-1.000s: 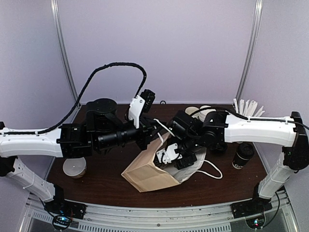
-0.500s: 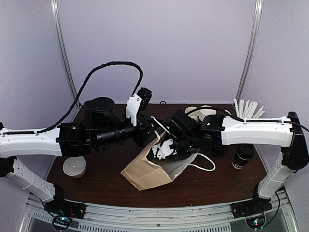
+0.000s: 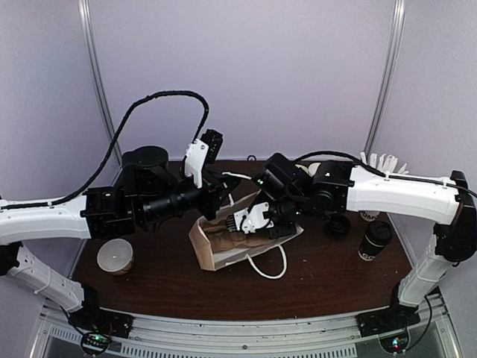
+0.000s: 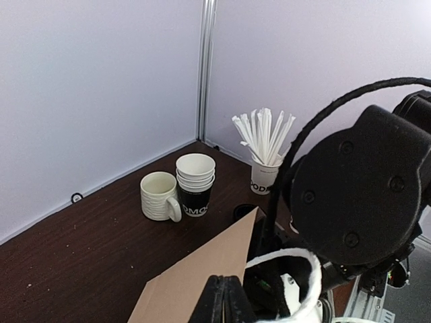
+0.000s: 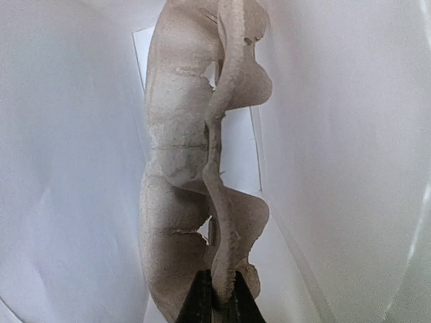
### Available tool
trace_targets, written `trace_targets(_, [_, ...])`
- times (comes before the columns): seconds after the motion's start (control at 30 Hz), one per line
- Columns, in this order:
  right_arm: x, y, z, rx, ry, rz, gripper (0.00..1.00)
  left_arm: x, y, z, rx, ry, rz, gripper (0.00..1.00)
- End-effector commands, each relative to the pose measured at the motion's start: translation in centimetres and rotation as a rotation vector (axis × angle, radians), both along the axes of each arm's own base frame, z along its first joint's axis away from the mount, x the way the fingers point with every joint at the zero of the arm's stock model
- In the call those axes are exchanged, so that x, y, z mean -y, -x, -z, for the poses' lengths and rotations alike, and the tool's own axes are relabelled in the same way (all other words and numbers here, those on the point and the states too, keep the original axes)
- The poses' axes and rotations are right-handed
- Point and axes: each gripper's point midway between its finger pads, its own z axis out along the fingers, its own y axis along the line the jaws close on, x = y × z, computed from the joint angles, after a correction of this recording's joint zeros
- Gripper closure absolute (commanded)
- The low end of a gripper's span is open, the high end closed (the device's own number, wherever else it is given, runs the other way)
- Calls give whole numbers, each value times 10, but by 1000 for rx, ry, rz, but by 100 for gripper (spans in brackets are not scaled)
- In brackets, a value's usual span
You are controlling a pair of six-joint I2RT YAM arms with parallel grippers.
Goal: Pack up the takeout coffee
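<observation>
The takeout coffee (image 3: 375, 240), a black-lidded cup, stands at the table's right side, apart from both arms. A brown paper bag (image 3: 218, 247) with white rope handles (image 3: 270, 267) sits mid-table. My left gripper (image 4: 229, 304) is shut on one of the bag's rope handles; in the top view this left gripper (image 3: 223, 197) is at the bag's upper left. My right gripper (image 3: 257, 222) reaches into the bag's mouth. Inside the white-lined bag, the right gripper (image 5: 217, 304) is shut on the rim of a grey moulded pulp cup carrier (image 5: 182, 175).
At the back stand a white ribbed mug (image 4: 159, 196), a stack of paper cups (image 4: 195, 182) and a cup of white sticks (image 4: 264, 145). A round white bowl (image 3: 115, 256) sits front left. The sticks (image 3: 384, 162) are behind the right arm.
The right gripper has closed on the pulp carrier inside the bag. Both arms and the bag have shifted back and left, and the free rope handle now hangs toward the front.
</observation>
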Motion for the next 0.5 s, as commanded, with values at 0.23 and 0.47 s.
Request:
trace_targets(0.23, [-9, 30, -38, -42, -37, -38, 100, -6, -30, -30, 46, 22, -105, 100])
trace_targets(0.47, [-8, 37, -68, 21, -43, -50, 100, -14, -53, -23, 28, -4, -183, 100])
